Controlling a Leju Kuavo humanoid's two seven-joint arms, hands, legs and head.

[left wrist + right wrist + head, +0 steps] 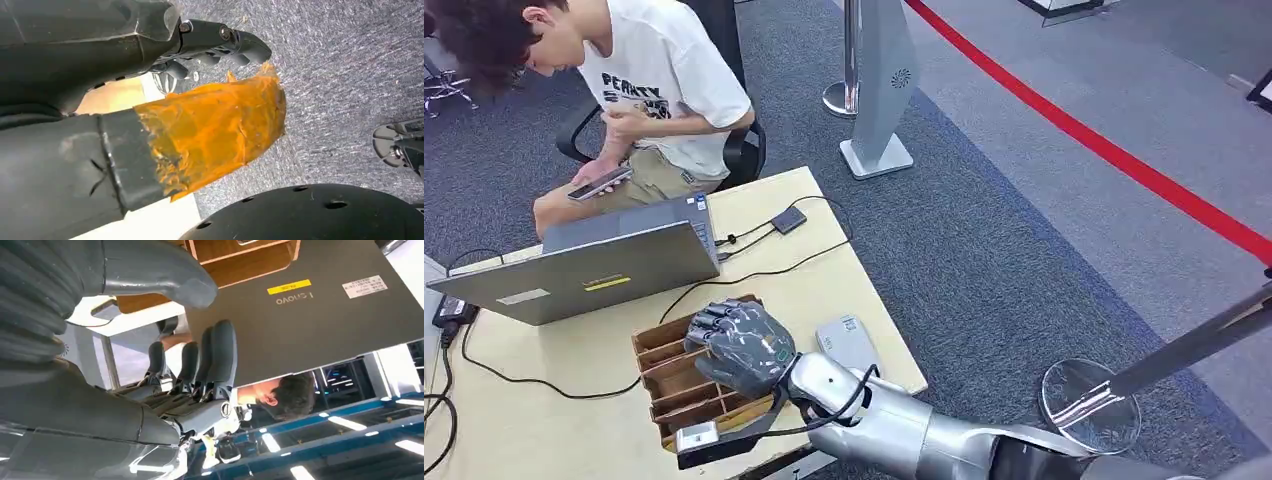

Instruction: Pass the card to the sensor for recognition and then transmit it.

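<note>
Pale matt wooden tabletop (824,290); brown slotted wooden card rack (669,375); matt grey metal laptop lid (584,275). Glossy grey plastic shell on right hand (739,345), polished silver metal forearm (894,425). Rough grey carpet (1024,230). Crinkled glossy orange tape on left hand (150,145).

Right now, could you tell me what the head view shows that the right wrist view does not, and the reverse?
Head view alone: the wooden divider box's whole row of slots, the grey card reader beside it on the table, black cables, and the phone in the seated person's hand.

Right wrist view alone: the right hand's fingers from the inner side, spread with nothing in them, plus ceiling lights.

Both: the right hand over the box, the grey laptop with its yellow sticker, and the person.
</note>
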